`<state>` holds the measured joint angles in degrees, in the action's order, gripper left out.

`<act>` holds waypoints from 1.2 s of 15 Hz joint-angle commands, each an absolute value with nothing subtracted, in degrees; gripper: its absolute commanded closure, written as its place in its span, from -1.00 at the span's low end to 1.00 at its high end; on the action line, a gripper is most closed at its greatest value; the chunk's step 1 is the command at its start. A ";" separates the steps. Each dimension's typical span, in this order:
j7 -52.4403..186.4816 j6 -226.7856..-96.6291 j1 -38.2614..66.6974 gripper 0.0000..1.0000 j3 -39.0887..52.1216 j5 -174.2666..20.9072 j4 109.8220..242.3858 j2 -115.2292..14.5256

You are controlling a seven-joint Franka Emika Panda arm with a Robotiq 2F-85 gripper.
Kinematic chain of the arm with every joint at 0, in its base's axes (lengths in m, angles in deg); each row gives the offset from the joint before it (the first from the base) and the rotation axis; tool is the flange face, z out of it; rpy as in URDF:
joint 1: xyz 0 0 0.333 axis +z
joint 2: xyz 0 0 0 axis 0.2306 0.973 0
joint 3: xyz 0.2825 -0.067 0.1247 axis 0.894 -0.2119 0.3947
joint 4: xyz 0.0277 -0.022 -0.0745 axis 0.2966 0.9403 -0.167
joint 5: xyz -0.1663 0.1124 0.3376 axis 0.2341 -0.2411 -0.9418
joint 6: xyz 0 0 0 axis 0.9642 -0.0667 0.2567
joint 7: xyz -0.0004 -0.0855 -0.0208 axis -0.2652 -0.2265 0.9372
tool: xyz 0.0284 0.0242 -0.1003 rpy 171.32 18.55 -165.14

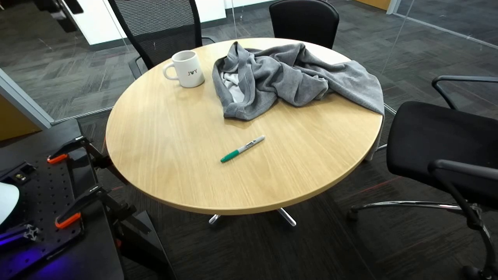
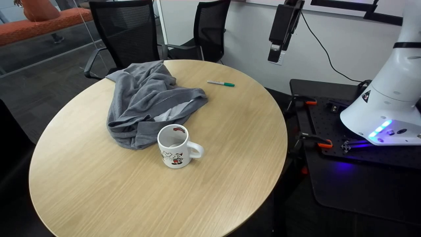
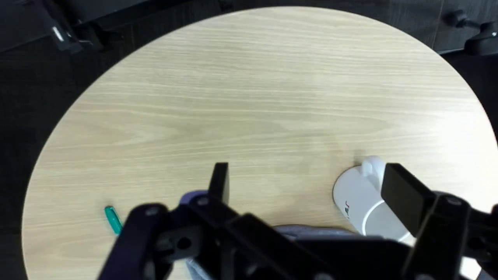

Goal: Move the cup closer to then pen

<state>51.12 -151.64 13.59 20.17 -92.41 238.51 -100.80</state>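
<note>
In an exterior view, the round tabletop (image 1: 155, 128) is showing pale wood grain, and the smooth white ceramic cup (image 1: 189, 72) is standing upright near the edge, beside a grey cloth (image 1: 280, 76), its looped handle pointing away from the fabric. I'm making out JOY in small letters on the cup's side. The soft cloth is lying in crumpled folds, a paler lining peeking out, one end drooping over the rim. Well apart from the cup, the slim pen (image 1: 243, 149) is lying flat, its pale barrel, beside a green cap, carrying dark lettering too small for me to read.

In an exterior view, a cartoon figure (image 2: 177, 159) in red and black is decorating the cup's other face, and a rounded white robot base (image 2: 383, 108) is glowing with a blue strip.

In the wrist view, the hand (image 3: 305, 179) is hovering over the tabletop, its blocky black fingers (image 3: 404, 200) standing wide apart and holding nothing. One finger is covering part of the cup, and dark linkage is hiding most of the pen, only its green cap showing
</note>
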 commanded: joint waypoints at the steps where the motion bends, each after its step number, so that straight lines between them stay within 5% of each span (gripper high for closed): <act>1: 40.86 -161.36 14.75 -1.00 26.47 -91.95 237.06 -94.04; 7: 25.58 -174.72 12.35 -1.00 33.05 -82.40 232.10 -80.68; 18: 18.47 -173.11 18.11 -1.00 24.26 -67.05 215.56 -59.89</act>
<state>18.39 -174.49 15.04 27.43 -67.81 220.69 -65.24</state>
